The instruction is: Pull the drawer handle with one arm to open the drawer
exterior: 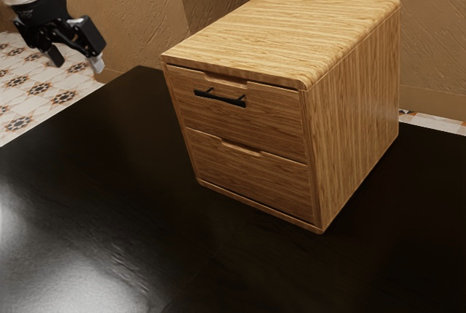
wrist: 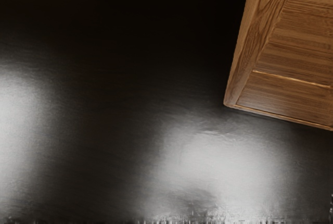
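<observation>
Nothing of the task looks done yet: the claw [exterior: 75,57] hangs in the air with its two black fingers spread wide and nothing between them, well apart from the handle [exterior: 220,97] it has to pull. Directly below the claw lies only the dark, glossy tabletop [exterior: 109,204], which in the wrist view [wrist: 104,78] shows broad pale reflections. Farther out from the claw stands the cabinet [exterior: 349,124], a boxy piece in light striped wood resting on the tabletop; its lower front corner [wrist: 281,67] comes into the wrist view, ahead of the hand. The handle sits on the cabinet face turned toward the claw, lower than the claw and across a stretch of open tabletop. It is a thin black bar lying level, held off the wood by short posts, just under the overhanging top. The top drawer [exterior: 255,120] that carries it lies flush with the front, so it reads as shut. The whole job is judged to remain: reaching the handle, closing on it, and drawing it out. Below sits a second drawer [exterior: 247,171], with a recess rather than a bar.
</observation>
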### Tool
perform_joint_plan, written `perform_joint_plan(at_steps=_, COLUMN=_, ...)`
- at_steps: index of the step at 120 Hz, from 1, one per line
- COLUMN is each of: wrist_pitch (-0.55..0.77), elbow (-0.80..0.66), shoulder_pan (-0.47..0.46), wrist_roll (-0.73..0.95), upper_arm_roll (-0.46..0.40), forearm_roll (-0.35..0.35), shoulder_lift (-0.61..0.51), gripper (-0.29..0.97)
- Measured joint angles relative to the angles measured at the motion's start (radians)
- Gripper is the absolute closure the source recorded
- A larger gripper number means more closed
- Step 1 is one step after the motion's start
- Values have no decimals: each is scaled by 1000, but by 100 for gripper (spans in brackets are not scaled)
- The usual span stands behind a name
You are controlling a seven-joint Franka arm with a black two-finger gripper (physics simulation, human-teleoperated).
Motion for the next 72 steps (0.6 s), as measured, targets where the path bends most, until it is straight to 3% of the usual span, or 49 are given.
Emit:
perform_joint_plan(at_steps=34, wrist_pitch=-27, elbow=-2, shoulder_pan=-106, wrist_roll=-5, upper_arm_roll=5, forearm_roll=-10, shoulder_lift=39, gripper=0)
perform_joint_plan(at_steps=57, wrist_pitch=-33, elbow=-6, shoulder_pan=-122, wrist_roll=-7, upper_arm_roll=-1, forearm_roll=-16, shoulder_lift=35, gripper=0)
perform_joint_plan(at_steps=72, wrist_pitch=-35, elbow=-100, shoulder_pan=-136, wrist_roll=-10, upper_arm_roll=9, forearm_roll=-13, shoulder_lift=-77, gripper=0)
